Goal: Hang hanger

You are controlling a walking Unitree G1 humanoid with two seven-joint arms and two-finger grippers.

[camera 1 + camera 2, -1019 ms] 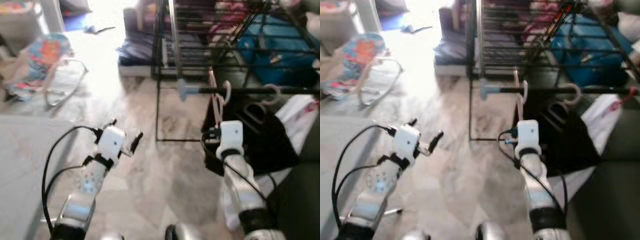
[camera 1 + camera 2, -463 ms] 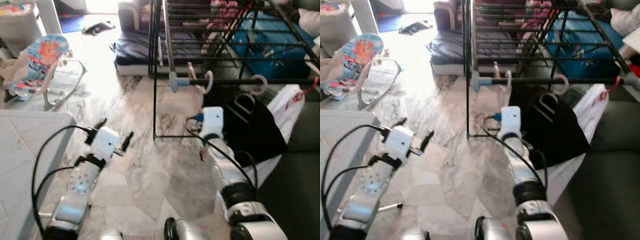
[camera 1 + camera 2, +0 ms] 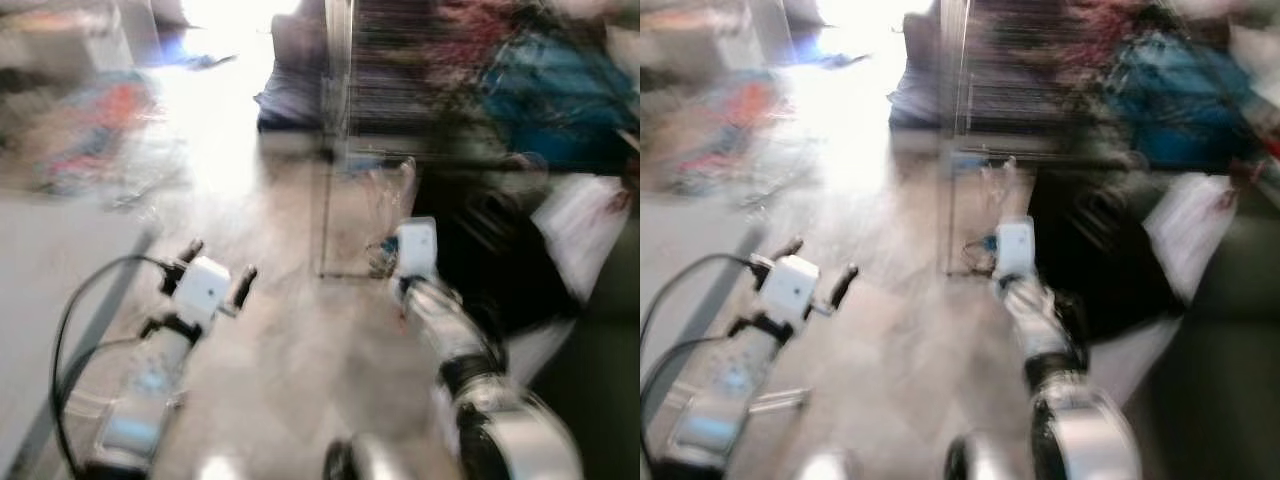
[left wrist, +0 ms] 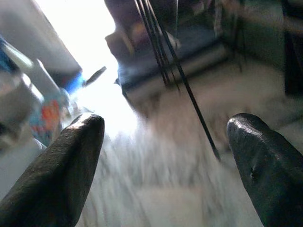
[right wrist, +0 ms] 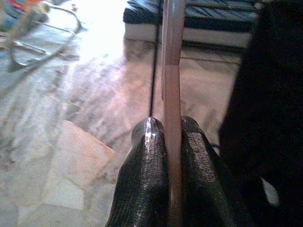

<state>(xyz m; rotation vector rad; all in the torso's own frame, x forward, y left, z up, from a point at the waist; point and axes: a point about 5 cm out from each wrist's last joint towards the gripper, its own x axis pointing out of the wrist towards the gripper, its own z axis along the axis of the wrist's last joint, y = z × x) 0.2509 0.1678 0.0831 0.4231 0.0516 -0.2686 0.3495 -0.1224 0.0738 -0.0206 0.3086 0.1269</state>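
My right gripper [image 5: 165, 124] is shut on the thin pink hanger [image 5: 171, 71], which runs up from between the fingertips. In the blurred left eye view the hanger [image 3: 400, 180] rises from the right wrist toward the near end of the black drying rack [image 3: 345, 100]. Whether its hook touches the rail cannot be told. My left gripper [image 3: 218, 268] hovers open over the marble floor, its two fingers wide apart with nothing between them.
A black garment [image 3: 490, 260] and a white bag [image 3: 585, 215] hang on the rack to the right of the hanger. A blue bag [image 3: 560, 100] lies behind them. A baby bouncer [image 3: 100, 130] stands at far left, with a grey surface [image 3: 50, 260] near my left arm.
The whole picture has shifted and blurred, so the camera is moving. The right gripper still holds the hanger by the rack's near end. The left gripper stays open.
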